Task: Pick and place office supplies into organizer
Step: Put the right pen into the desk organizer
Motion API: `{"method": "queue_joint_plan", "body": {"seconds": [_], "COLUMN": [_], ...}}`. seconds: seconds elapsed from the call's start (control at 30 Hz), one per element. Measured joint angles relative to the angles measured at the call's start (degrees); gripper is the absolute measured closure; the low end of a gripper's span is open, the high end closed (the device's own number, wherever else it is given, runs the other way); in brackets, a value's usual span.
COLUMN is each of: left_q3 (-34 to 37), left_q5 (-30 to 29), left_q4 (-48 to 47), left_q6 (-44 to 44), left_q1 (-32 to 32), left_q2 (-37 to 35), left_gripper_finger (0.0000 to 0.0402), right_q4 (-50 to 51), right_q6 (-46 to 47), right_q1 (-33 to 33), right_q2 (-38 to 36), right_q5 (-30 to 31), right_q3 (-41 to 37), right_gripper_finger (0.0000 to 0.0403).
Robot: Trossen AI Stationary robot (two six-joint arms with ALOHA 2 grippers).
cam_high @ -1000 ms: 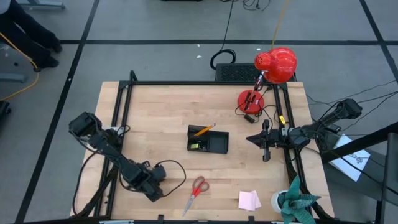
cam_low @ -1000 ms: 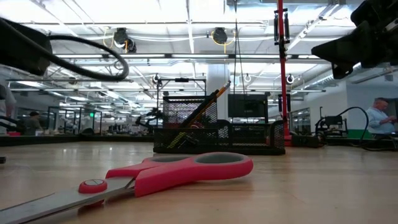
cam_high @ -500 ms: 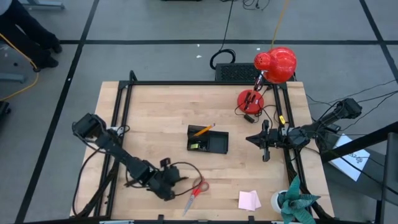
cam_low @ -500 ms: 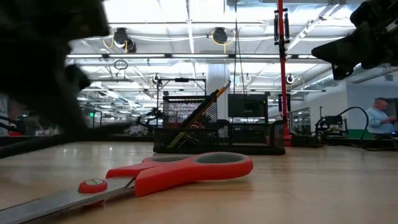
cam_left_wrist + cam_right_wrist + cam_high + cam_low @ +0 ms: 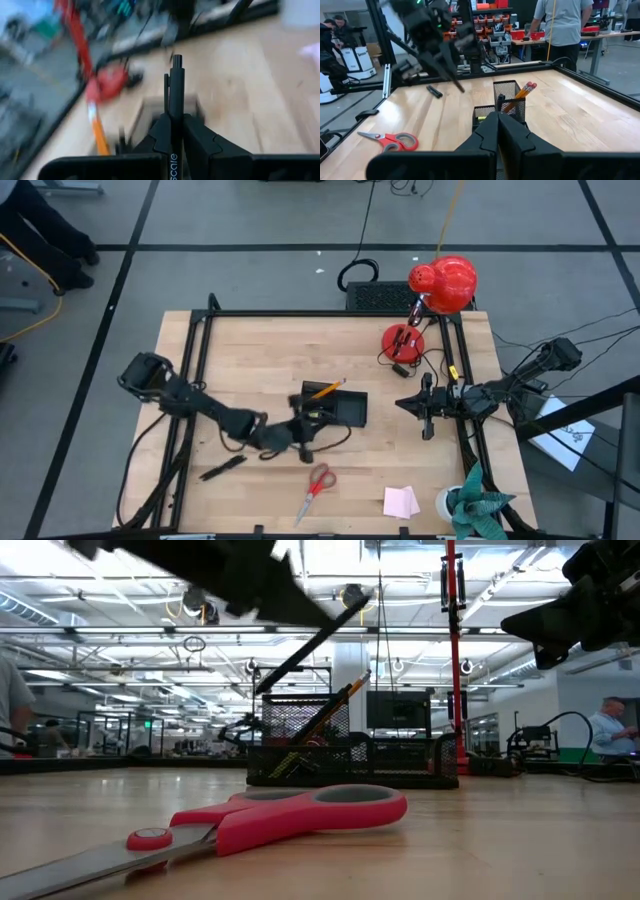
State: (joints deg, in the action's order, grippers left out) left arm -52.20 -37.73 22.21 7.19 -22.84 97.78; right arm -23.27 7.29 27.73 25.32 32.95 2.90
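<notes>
The left claw (image 5: pixel 172 131), clamped on a black pen (image 5: pixel 174 95), nears the organizer (image 5: pixel 335 408) just ahead; it should tip the pen upright over the cup beside the pencils (image 5: pixel 520 95) before letting go.

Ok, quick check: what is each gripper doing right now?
Left gripper: shut on a black pen, next to the organizer.
Right gripper: shut, holding nothing, at the table's right edge.

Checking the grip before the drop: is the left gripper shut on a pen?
Yes, shut on it: the left gripper has both fingers pressed against a black pen that sticks out between them, above the organizer.
</notes>
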Motion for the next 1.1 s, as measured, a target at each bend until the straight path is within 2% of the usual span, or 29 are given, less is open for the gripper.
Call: {"method": "queue_joint_plan", "body": {"seconds": [0.1, 0.17, 0.4, 0.5, 0.7, 0.8, 0.93, 1.1], "left_q3": [-0.07, -0.07, -0.01, 0.05, 2.67, 6.86, 12.36, 15.31], "left_q5": [9.31, 14.22, 35.78, 41.56, 45.88, 49.85, 50.57, 49.31], "left_q4": [8.51, 9.66, 9.92, 9.29, 10.03, 18.13, 27.47, 28.94], "left_q6": [9.75, 12.1, 10.04, 10.62, 11.27, 10.41, 7.02, 4.09], "left_q1": [4.13, 7.94, 21.0, 23.49, 26.53, 28.16, 29.87, 30.26], "left_q2": [-1.18, -2.16, -2.91, -2.6, -2.59, -2.57, -2.59, -2.54], "left_gripper_finger": [0.037, 0.0369, 0.0378, 0.0386, 0.0381, 0.038, 0.0387, 0.0381], "right_q4": [-0.02, 0.01, 0.03, 0.04, 0.07, 0.58, 1.34, 1.4], "right_q6": [-0.01, -0.01, 1.02, 1.02, 1.72, 1.72, 1.73, 2.53], "right_q1": [0.0, 0.01, 0.01, 0.0, 0.03, 0.1, 0.1, 0.11], "right_q2": [0.0, 0.0, 0.0, 0.0, 0.11, 0.11, 0.11, 0.11], "right_q5": [0.0, 0.0, -0.13, -0.17, -0.22, -1.24, -1.7, -1.7], "right_q3": [0.0, 0.0, 0.0, 0.0, 0.0, 0.0, 0.0, 0.0], "right_gripper_finger": [0.0399, 0.0399, 0.0399, 0.0399, 0.0399, 0.0399, 0.0399, 0.0399]}}
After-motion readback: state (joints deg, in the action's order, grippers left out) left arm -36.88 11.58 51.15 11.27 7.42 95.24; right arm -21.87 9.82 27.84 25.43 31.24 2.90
